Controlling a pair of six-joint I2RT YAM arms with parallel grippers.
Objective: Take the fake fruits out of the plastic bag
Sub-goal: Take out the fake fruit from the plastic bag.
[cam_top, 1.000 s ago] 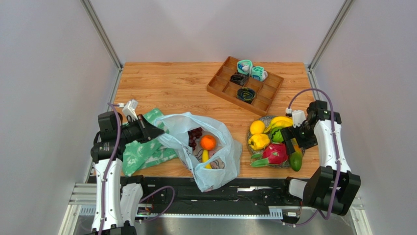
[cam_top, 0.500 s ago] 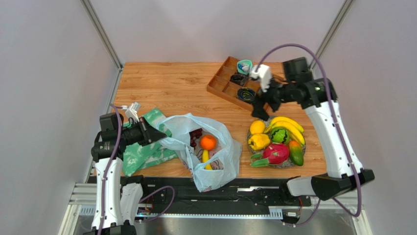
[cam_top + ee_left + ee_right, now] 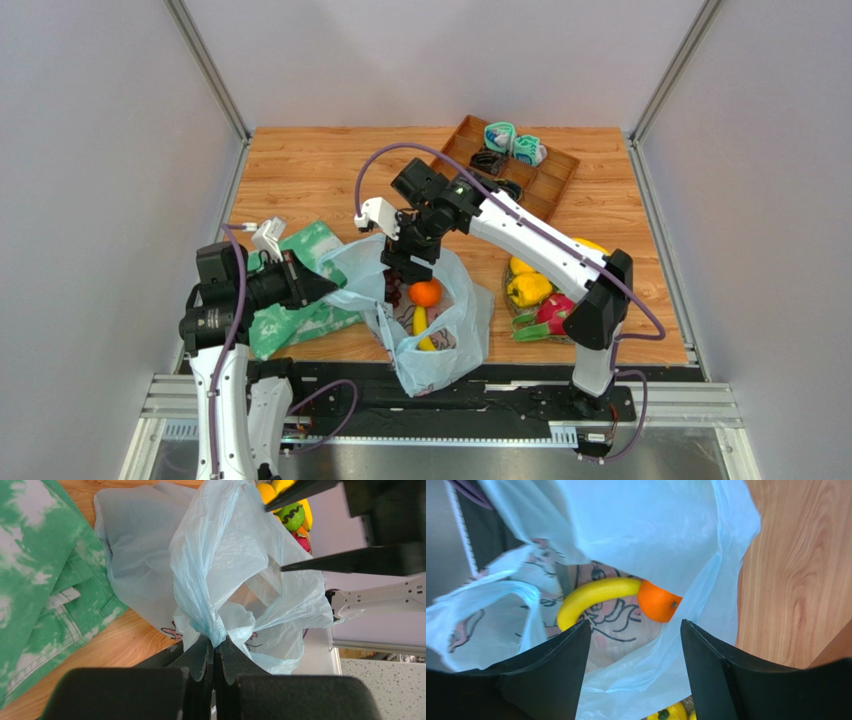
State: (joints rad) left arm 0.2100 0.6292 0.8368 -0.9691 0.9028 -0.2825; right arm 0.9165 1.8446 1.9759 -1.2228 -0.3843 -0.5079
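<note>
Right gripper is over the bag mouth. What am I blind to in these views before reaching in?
Top view: the right gripper covers part of the grapes left of the orange in the plastic bag.
Right wrist view: folds hide the grapes in the bag.
Top view: the right arm crosses the fruits right of the yellow pepper.
Left wrist view: bunched film above the left gripper blocks the bag's inside.

Left arm (image 3: 222,370): upright at the near left, forearm level, pointing right.
Left gripper (image 3: 216,647): jaws pressed together, pinching a fold of the plastic bag (image 3: 220,555).
Right arm (image 3: 540,245): stretched from its near-right base toward centre-left.
Right gripper (image 3: 635,625): pointing down, fingers spread apart.
</note>
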